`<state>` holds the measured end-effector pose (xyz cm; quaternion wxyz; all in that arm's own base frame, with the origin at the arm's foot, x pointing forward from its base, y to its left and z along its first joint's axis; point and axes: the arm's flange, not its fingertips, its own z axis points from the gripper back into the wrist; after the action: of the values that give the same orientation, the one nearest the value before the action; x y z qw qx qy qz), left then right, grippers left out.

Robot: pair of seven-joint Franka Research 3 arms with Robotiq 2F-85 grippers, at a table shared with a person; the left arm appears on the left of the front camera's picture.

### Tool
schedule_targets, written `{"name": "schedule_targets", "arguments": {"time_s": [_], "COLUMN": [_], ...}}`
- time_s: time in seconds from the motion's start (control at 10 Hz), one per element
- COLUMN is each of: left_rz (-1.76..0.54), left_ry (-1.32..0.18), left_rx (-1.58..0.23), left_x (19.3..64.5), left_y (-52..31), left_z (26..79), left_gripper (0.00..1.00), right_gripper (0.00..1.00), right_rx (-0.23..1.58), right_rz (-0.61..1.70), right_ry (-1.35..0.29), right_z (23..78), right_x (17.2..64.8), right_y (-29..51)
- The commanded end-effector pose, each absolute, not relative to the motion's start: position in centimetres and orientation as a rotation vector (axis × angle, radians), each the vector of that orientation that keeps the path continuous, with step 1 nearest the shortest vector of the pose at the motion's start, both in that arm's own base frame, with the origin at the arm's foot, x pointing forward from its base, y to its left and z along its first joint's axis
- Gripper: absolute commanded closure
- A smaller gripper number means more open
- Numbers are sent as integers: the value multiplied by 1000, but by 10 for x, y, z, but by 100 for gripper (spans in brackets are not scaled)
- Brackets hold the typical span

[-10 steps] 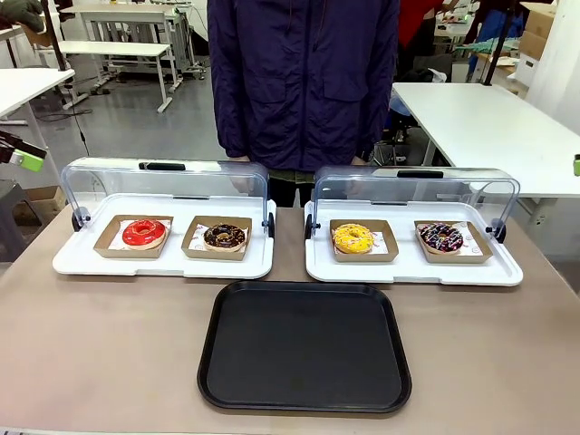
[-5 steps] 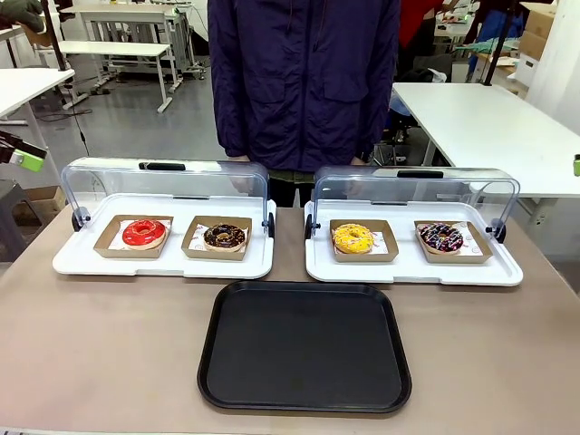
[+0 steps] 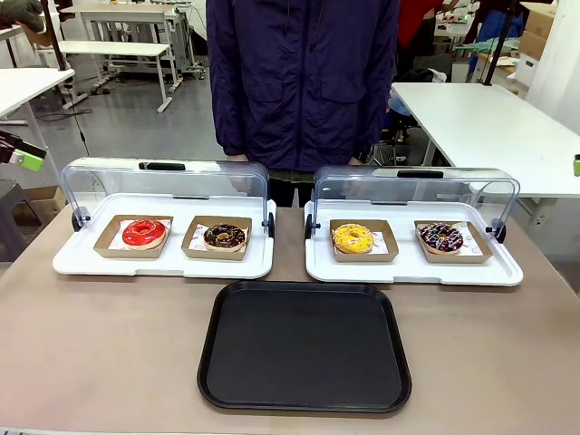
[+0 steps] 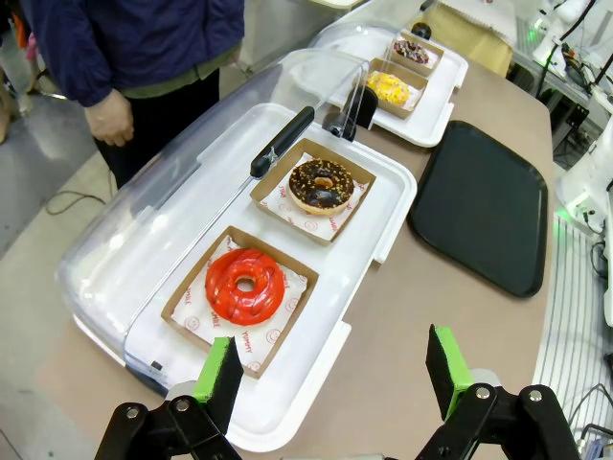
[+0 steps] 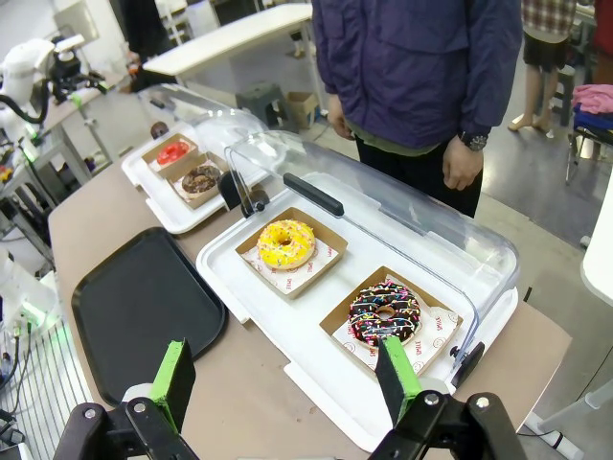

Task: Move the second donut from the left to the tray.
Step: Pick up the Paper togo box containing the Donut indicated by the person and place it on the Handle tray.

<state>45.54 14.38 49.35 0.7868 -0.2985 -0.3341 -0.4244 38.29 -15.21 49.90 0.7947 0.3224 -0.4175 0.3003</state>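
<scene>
**Q:** What lies on the worktop (image 3: pixel 109 362) in the front view?

**A:** Two white trays stand side by side across the middle of the frame. Each has a clear domed lid (image 3: pixel 168 181) raised behind it. The left white tray (image 3: pixel 68 265) carries a red-glazed donut (image 3: pixel 144 233) and, to its right, the second donut from the left (image 3: pixel 224 236). The right white tray (image 3: pixel 512 272) carries a yellow donut (image 3: pixel 352 238) and a sprinkled donut (image 3: pixel 440 237). Each donut sits in its own square cardboard holder (image 3: pixel 192 250).

**Q:** Where exactly is the second donut from the left?

**A:** It is left of centre in the frame, in the right-hand place on the left white tray. It has a dark glaze with light flecks and lies flat in its holder. The black tray (image 3: pixel 304 362) lies at lower centre, just beside the near edges of both white trays and apart from the donut.

**Q:** How do the end effectors stand?

**A:** In the left wrist view, the left end effector (image 4: pixel 335 355) has its jaws spread wide at the bottom of the frame and grips nothing. The red-glazed donut lies nearest to it, at centre left, with the dark donut beyond it toward upper centre. In the right wrist view, the right end effector (image 5: pixel 284 356) is likewise wide open and grips nothing. The sprinkled donut lies just above its right-hand finger.

**Q:** And the person?

**A:** The person (image 3: pixel 304 82), in a dark jacket, stands at upper centre behind the lids. In the right wrist view, one hand (image 5: pixel 460 165) hangs at the person's side.
</scene>
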Motion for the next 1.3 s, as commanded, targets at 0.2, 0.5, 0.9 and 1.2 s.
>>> {"name": "schedule_targets", "arguments": {"time_s": [0.2, 0.5, 0.9, 1.2], "left_rz": [-921, -921, -921, -921], "left_ry": [-724, -724, -724, -724], "left_rx": [-653, -653, -653, -653], "left_x": [455, 455, 455, 455], "left_y": [143, 143, 143, 143], "left_z": [494, 494, 494, 494], "left_gripper": [0, 0, 0, 0], "right_gripper": [0, 0, 0, 0], "right_rx": [696, 696, 696, 696], "right_rz": [663, 663, 663, 663], "right_ry": [-928, -928, -928, -928], "right_z": [500, 500, 500, 500], "right_x": [387, 387, 387, 387], "right_y": [-153, -153, -153, -153]}}
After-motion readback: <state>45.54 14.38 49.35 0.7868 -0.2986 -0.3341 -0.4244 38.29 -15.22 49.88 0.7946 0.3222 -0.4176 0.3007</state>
